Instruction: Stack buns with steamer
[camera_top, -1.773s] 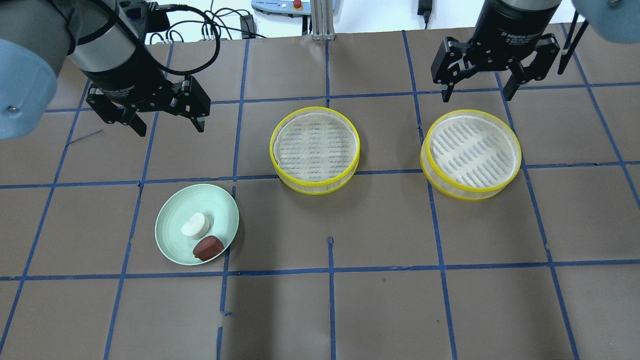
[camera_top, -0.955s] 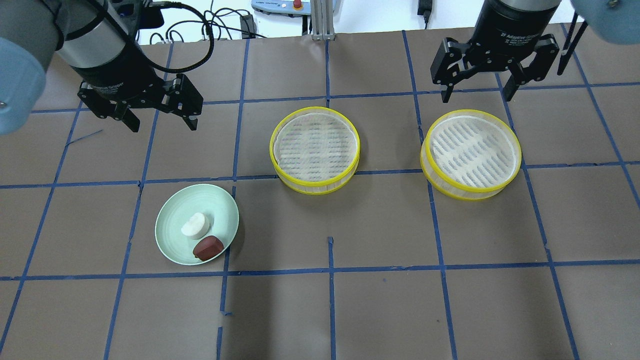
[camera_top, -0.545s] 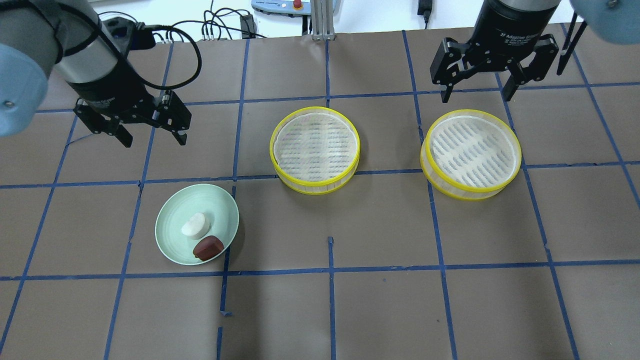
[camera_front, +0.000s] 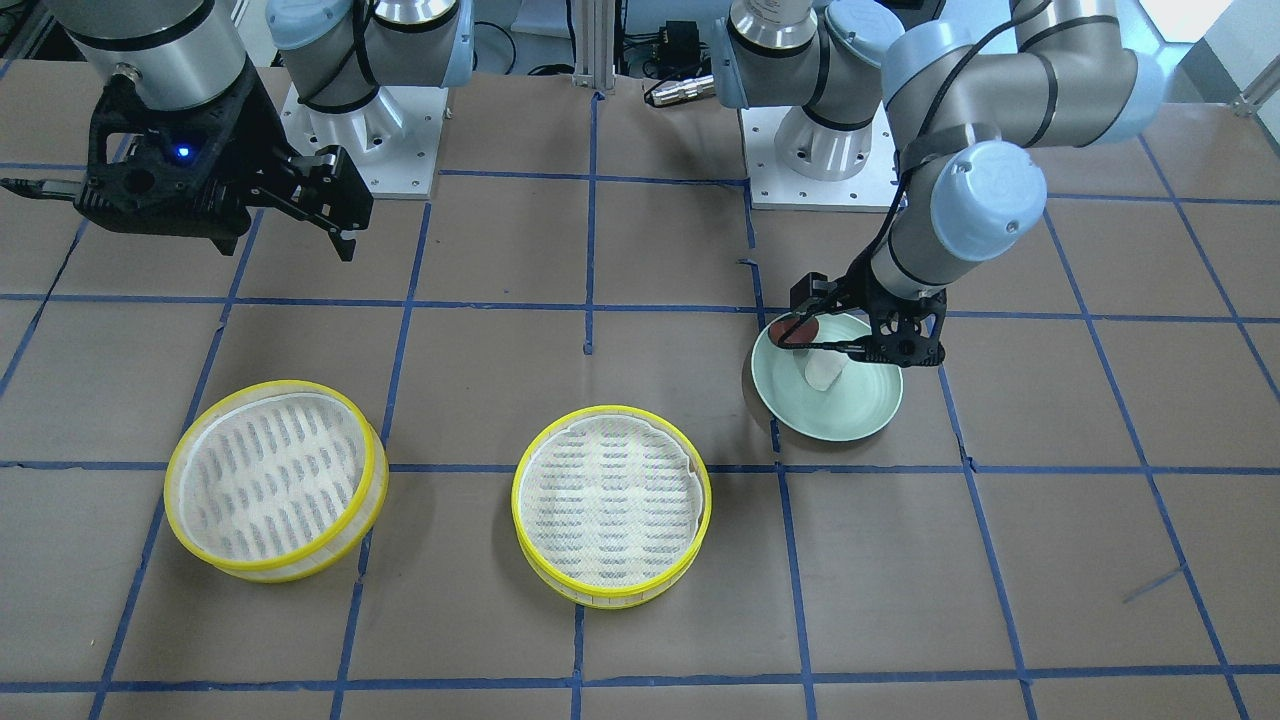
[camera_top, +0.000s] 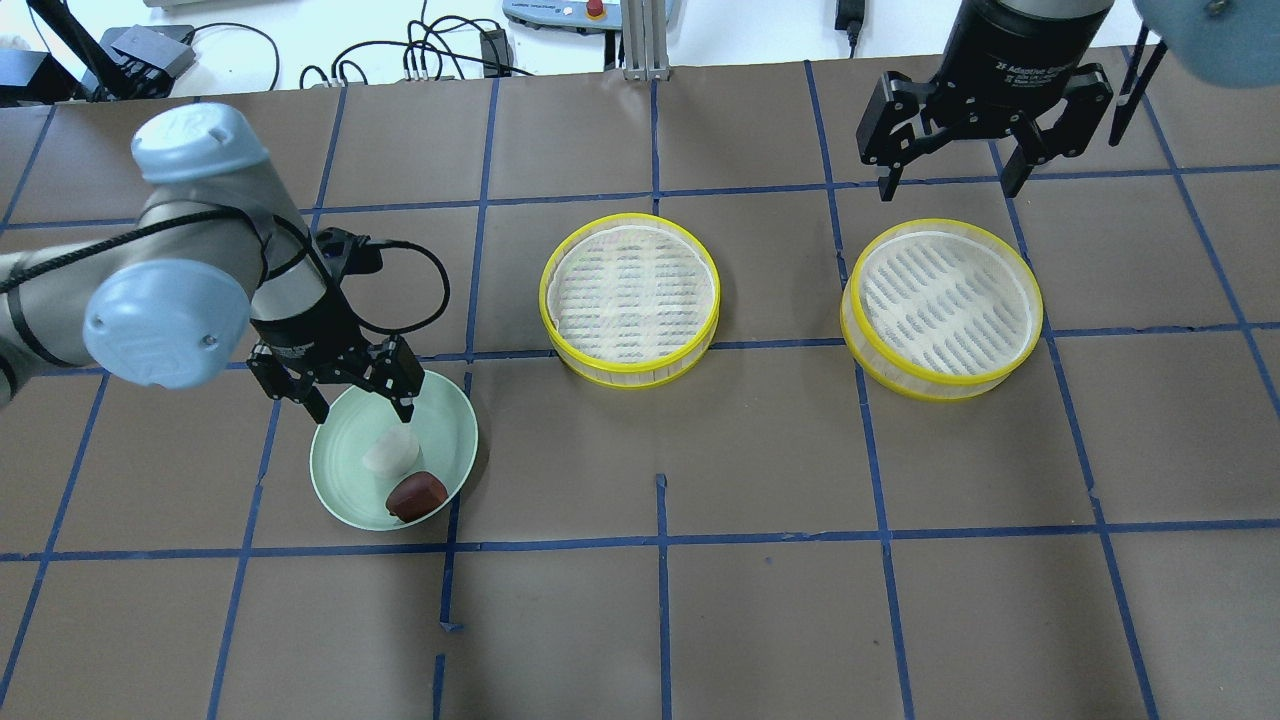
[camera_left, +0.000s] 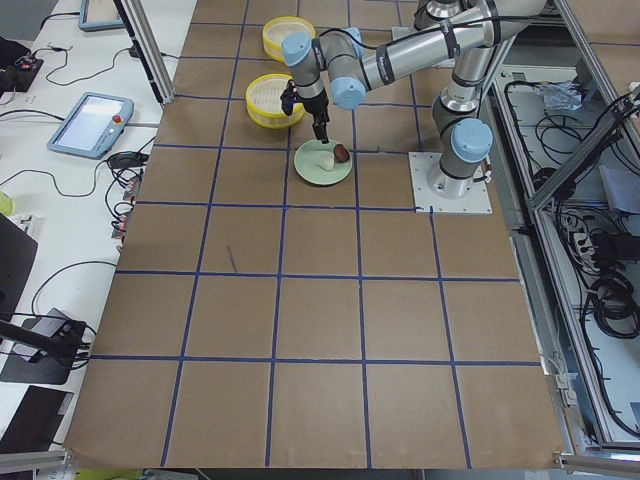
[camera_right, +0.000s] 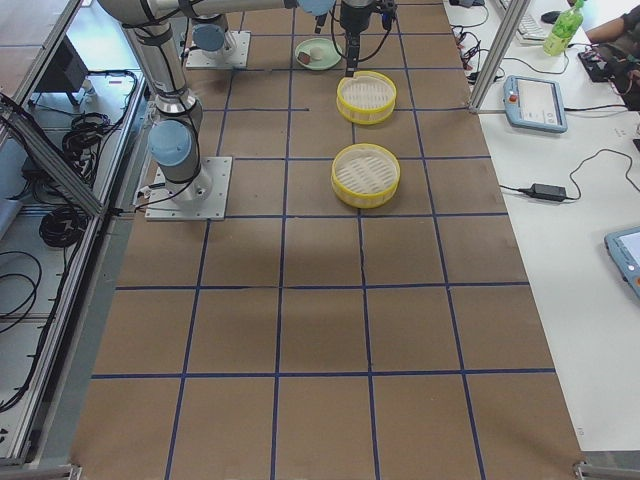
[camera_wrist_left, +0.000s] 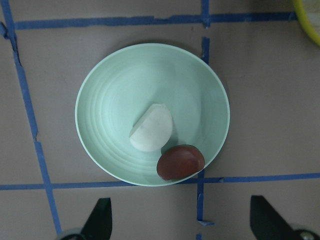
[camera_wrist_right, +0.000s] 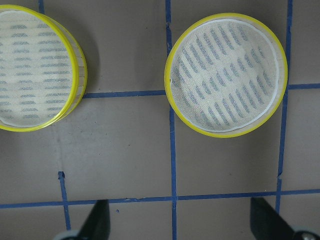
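A white cylindrical bun (camera_top: 392, 453) and a reddish-brown half-round bun (camera_top: 417, 494) lie side by side on a pale green plate (camera_top: 340, 470). In the left wrist view the white bun (camera_wrist_left: 151, 128) is near the plate's middle and the red bun (camera_wrist_left: 180, 162) touches its rim. My left gripper (camera_top: 363, 415) is open and empty, hanging over the plate's far edge just beyond the white bun. Two empty yellow-rimmed steamers stand at the centre (camera_top: 632, 368) and at the right (camera_top: 940, 385). My right gripper (camera_top: 946, 192) is open and empty above the table beyond the right steamer.
Brown table cover with a blue tape grid. The right wrist view shows both steamers (camera_wrist_right: 227, 131) (camera_wrist_right: 75, 95) below the open fingers (camera_wrist_right: 97, 220). Cables and a control box lie past the table's far edge (camera_top: 420, 50).
My left arm has swung from the far left toward the plate and come down, so its open gripper now hangs over the plate's far edge. The right gripper has hardly moved.
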